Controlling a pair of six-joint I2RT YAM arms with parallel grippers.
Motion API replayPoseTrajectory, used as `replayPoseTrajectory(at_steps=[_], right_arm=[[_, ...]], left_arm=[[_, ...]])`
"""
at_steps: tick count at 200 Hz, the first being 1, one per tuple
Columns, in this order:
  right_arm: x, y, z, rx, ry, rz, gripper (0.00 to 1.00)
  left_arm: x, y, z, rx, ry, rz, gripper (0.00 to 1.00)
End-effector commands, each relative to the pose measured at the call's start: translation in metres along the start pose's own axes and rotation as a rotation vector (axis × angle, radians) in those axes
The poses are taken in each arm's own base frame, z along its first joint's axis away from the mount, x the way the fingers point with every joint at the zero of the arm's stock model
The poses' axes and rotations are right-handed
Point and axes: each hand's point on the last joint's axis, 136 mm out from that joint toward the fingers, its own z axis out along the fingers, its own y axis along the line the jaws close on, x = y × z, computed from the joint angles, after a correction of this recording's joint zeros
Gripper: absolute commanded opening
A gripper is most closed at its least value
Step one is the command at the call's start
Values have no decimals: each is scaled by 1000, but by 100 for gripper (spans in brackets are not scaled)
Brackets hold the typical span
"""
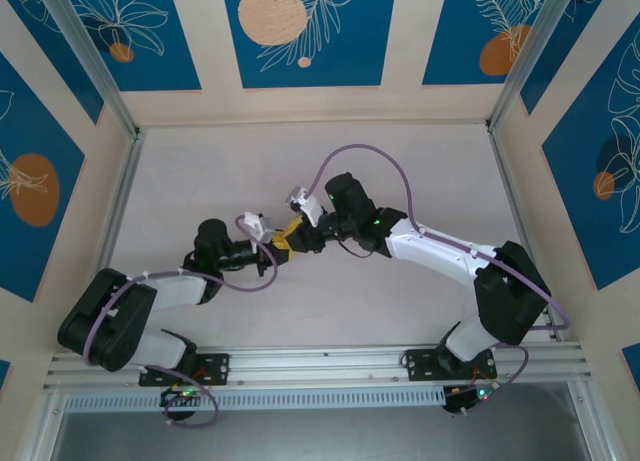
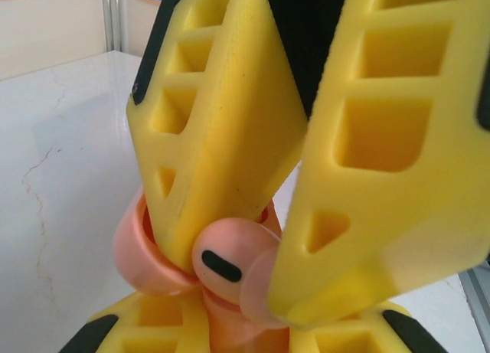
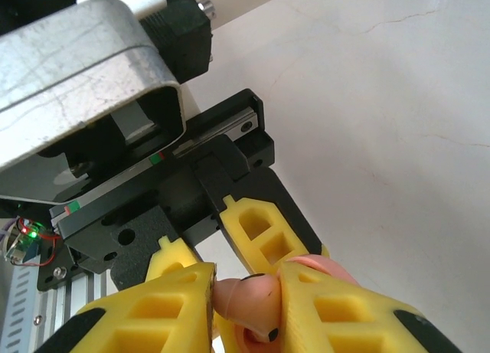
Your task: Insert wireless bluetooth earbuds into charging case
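Note:
My two grippers meet above the middle of the table, left gripper (image 1: 276,244) and right gripper (image 1: 299,230) tip to tip. In the left wrist view my left gripper (image 2: 230,331) is shut on the pink charging case (image 2: 136,255), with its rounded rim showing above the fingers. My right gripper (image 2: 246,282) comes down from above, part open around a pale pink earbud (image 2: 228,263) with a black oval mark. The earbud sits right at the case opening. In the right wrist view the earbud (image 3: 259,301) is between my right gripper's (image 3: 246,299) yellow fingers, the case (image 3: 334,267) just behind it.
The white marbled table (image 1: 300,161) lies under both grippers, fenced by aluminium posts and patterned blue walls. A metal rail (image 1: 320,366) at the near edge carries both arm bases. The left arm's black and silver wrist (image 3: 115,100) is close in front of the right wrist camera.

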Motion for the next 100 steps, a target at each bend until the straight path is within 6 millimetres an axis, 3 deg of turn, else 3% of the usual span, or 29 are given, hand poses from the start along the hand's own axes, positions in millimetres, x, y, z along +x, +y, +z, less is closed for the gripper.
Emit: replayPoseTrajectory(at_steps=[1, 100], right_arm=[[29, -1, 6, 8, 109, 29, 28], [18, -6, -2, 64, 75, 31, 43]], left_arm=[[-35, -17, 2, 56, -86, 156, 19], [-30, -14, 4, 24, -64, 162, 19]])
